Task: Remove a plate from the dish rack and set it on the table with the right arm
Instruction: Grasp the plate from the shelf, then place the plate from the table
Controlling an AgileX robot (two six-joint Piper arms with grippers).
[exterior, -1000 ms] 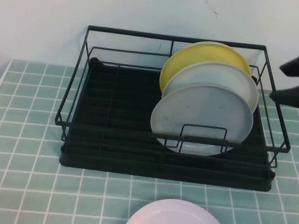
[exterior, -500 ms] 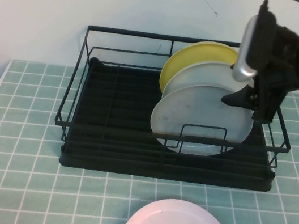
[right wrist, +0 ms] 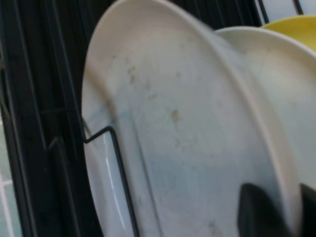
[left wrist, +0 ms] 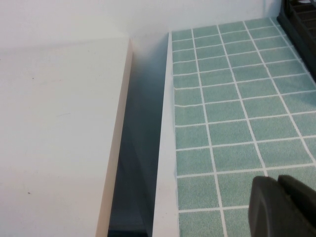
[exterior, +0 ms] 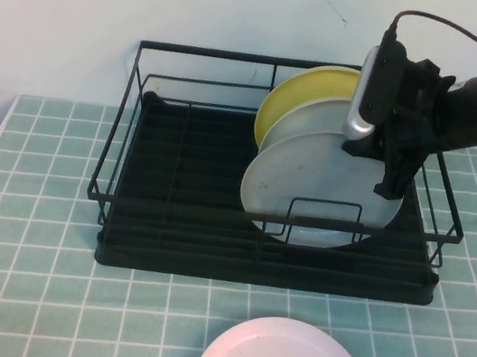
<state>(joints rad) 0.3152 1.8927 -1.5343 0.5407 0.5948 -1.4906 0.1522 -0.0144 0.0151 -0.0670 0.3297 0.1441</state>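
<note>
Your right gripper [exterior: 393, 172] straddles the plate [exterior: 310, 186] rim in the dish rack [exterior: 175, 177], fingers closing on it; your left gripper [left wrist: 284, 207] sits shut above the table [left wrist: 232, 98].

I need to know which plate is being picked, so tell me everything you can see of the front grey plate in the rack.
The plate is round, pale grey, shallow-rimmed, glossy like ceramic or melamine, with faint dark specks and scuffs. It stands on edge at the front of a row of three in the dish rack, a wire divider crossing its lower face. The right gripper straddles its upper right rim, one finger on each side.
</note>
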